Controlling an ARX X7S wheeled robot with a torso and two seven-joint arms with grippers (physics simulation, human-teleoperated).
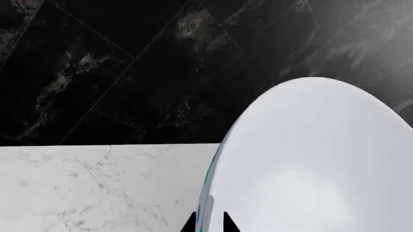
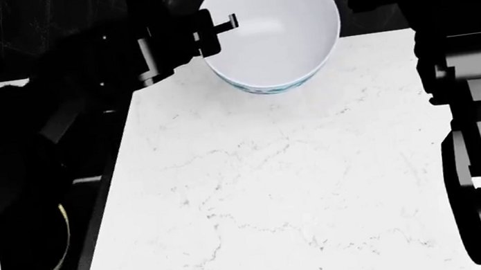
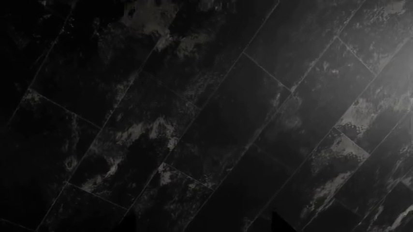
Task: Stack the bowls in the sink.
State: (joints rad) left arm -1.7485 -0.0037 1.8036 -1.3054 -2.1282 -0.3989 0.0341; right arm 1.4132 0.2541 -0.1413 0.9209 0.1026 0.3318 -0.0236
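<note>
Head view shows the white marble countertop (image 2: 267, 194) nearest, with the black sink (image 2: 4, 180) sunk at its left edge; a cream-yellow bowl rim (image 2: 65, 231) is glimpsed low in the basin, mostly hidden by the left arm. Farther on, the white bowl (image 2: 271, 26) with a teal pattern on its outside is held tilted above the far part of the counter, its opening turned toward the camera. The left gripper (image 2: 219, 27) is clamped on the bowl's left rim. This is confirmed in the left wrist view, where two dark fingertips (image 1: 227, 223) pinch the rim (image 1: 205, 203), one inside and one outside. The right gripper (image 3: 203, 223) faces the dark tiled wall (image 3: 206, 106); its tips are seen apart, with nothing between them.
</note>
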